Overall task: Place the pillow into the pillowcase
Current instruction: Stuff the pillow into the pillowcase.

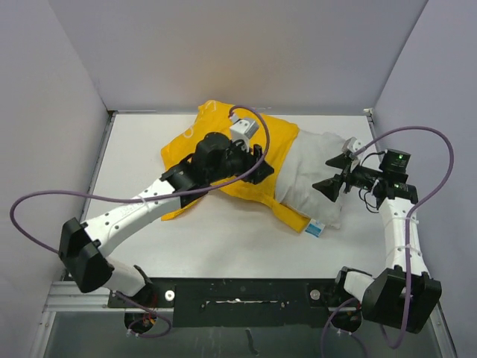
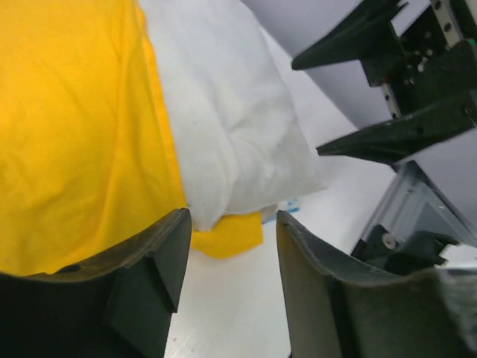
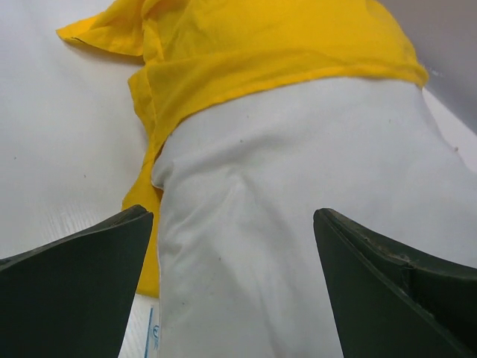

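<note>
The yellow pillowcase (image 1: 283, 140) lies in the middle of the table. The white pillow (image 1: 313, 168) sits partly inside it, and its right half sticks out of the mouth. My left gripper (image 1: 257, 168) hovers over the pillowcase near that mouth. In the left wrist view this gripper (image 2: 232, 224) is open, with a yellow flap of the pillowcase and bare table between its fingers, and the rest of the pillowcase (image 2: 74, 134) and the pillow (image 2: 223, 112) lie beyond. My right gripper (image 1: 324, 173) is open wide at the pillow's exposed end. In the right wrist view its (image 3: 232, 215) fingers are spread either side of the pillow (image 3: 298, 224), and the pillowcase (image 3: 261, 52) lies farther off.
A small blue and white label (image 1: 314, 229) pokes out under the pillow's near corner. Grey walls close in the table at the back and both sides. A purple cable loops above each arm. White table surface (image 1: 223, 239) lies in front of the cloth.
</note>
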Motion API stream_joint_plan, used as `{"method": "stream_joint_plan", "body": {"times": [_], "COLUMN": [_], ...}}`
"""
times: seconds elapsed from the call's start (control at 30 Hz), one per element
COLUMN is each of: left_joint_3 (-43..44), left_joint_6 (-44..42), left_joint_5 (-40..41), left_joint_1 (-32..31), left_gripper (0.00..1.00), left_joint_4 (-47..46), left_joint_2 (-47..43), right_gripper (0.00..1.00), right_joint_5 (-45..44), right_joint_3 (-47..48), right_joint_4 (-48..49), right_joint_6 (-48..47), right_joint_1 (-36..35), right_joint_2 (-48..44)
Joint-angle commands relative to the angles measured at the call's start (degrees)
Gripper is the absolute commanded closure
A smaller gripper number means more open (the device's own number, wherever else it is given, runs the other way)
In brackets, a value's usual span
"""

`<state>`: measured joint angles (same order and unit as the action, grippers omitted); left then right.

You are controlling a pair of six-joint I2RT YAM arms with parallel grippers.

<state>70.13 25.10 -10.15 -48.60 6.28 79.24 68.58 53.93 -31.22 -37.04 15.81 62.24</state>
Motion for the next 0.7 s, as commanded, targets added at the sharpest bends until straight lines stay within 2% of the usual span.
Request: {"method": "stream_joint_plan", "body": {"times": [0.0, 0.03, 0.17, 0.37, 0.57, 0.6, 0.63, 0.67], "left_joint_3": [11.99, 14.14, 21.94, 31.01, 35.04, 35.33, 35.53, 35.67], "left_joint_6": [-7.23, -7.99, -10.1, -12.02, -14.4, -14.96, -15.33, -15.5], "left_joint_5": [10.02, 10.62, 13.8, 16.66, 19.35, 19.4, 19.19, 18.44], "left_joint_1": [-0.6, -0.8, -2.14, -2.5, -2.54, -2.55, -2.53, -2.53], "left_gripper": [0.56, 0.6, 0.64, 0.59, 0.58, 0.6, 0.67, 0.78], "left_joint_4": [13.59, 13.84, 15.03, 18.54, 21.99, 22.14, 22.31, 22.36], "left_joint_2": [10.48, 12.81, 21.19, 30.72, 35.89, 36.17, 36.46, 36.38], "right_gripper": [0.07, 0.07, 0.08, 0.08, 0.08, 0.08, 0.08, 0.09], "right_joint_5": [-6.62, -7.65, -10.03, -10.55, -11.69, -11.71, -11.64, -11.7], "right_joint_3": [-0.65, -0.67, -0.9, -1.44, -1.61, -1.63, -1.71, -1.77], "right_joint_4": [4.81, 4.81, 5.19, 5.81, 5.91, 5.91, 5.83, 5.7], "right_joint_6": [5.33, 5.39, 5.99, 6.49, 6.23, 6.1, 5.88, 5.57], "right_joint_1": [0.33, 0.3, -0.04, -0.34, -1.04, -1.28, -1.63, -2.12], "right_joint_2": [2.17, 2.74, 4.49, 5.3, 5.9, 6.22, 6.54, 7.0]}}
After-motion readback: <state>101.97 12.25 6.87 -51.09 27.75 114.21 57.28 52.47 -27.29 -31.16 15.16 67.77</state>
